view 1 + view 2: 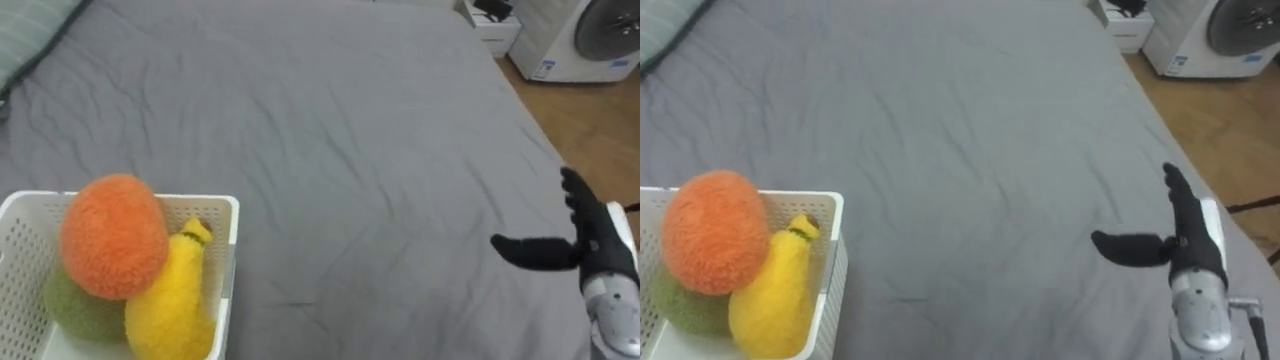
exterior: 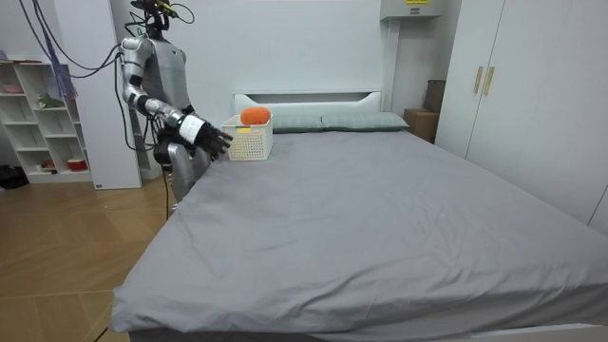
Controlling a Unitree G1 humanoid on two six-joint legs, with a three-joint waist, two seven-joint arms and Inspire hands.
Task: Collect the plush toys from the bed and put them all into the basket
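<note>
My right hand (image 1: 603,250) hangs open-fingered, empty, over the grey bed (image 1: 350,150); wooden floor (image 1: 600,120) lies right of the fingers.

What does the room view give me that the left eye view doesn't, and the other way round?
Room view: the robot standing at the bedside near the headboard, shelf unit, wardrobe. Left eye view: a yellow toy and a green toy in the white basket, plus a washing machine. Shared: grey bed, basket, orange toy, right hand open at the bed's edge.
</note>
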